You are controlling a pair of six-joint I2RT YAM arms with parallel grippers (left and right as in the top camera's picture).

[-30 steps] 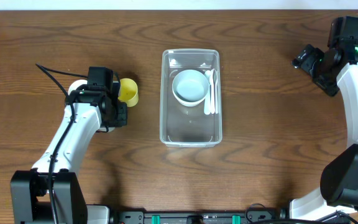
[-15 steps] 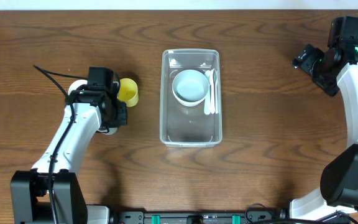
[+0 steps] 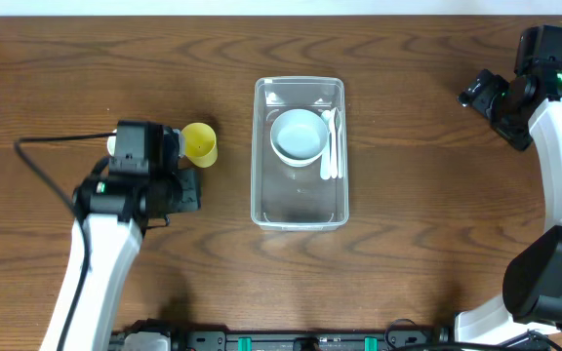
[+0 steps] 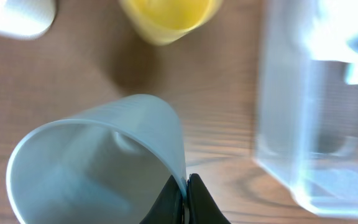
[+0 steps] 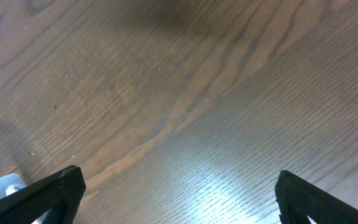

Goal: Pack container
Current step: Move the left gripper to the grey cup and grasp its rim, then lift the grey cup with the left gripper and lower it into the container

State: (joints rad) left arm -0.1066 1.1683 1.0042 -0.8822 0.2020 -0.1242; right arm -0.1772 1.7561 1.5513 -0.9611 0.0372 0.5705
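Pinching the rim of a pale, translucent cup, the left gripper has its two dark fingertips drawn nearly together, with the cup's thin wall caught between them. The cup is tilted, and its open mouth faces the wrist camera. Beyond it on the wooden table stands a yellow cup, upright and apart from the held one. A white rounded object shows in the top left corner of that view, cut off by the edge, and what it is cannot be told. From overhead, the left gripper sits just beside the yellow cup, to the left of the container and clear of it. The container, a see-through rectangular tub with rounded corners, stands in the middle of the table, its long sides running away from the robot. In its far half sits a white bowl, and a white spoon lies along the right wall just beside the bowl. The right gripper hangs over bare wood at the far right of the table, well apart from the container, fingers spread wide and gripping nothing.
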